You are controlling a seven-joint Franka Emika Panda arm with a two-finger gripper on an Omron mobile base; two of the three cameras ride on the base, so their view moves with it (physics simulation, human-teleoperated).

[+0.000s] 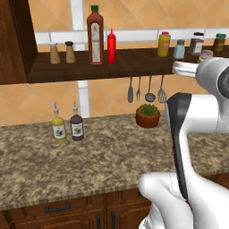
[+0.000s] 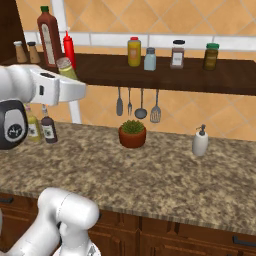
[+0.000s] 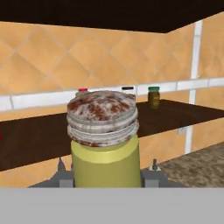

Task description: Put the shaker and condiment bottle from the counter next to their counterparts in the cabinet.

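Note:
My gripper [image 3: 108,171] is shut on the shaker [image 3: 105,144], a yellow-green cylinder with a mottled grey cap. It holds the shaker [image 2: 65,67] upright in the air, at the height of the cabinet shelf [image 2: 175,75] and in front of it. From the left base view the shaker [image 1: 205,55] peeks out above my arm near the shelf [image 1: 134,62]. The red condiment bottle [image 1: 111,46] stands on that shelf beside a tall dark red bottle [image 1: 95,35]. Two brown shakers [image 1: 61,52] stand further left. The counter [image 1: 112,156] lies below.
A pale blue shaker [image 2: 149,58] and several jars [image 2: 177,53] stand along the shelf. On the counter are a yellow spouted bottle [image 1: 58,126], a dark one [image 1: 77,124], a potted plant [image 2: 132,133] and a soap dispenser [image 2: 200,141]. Utensils [image 2: 137,103] hang under the shelf.

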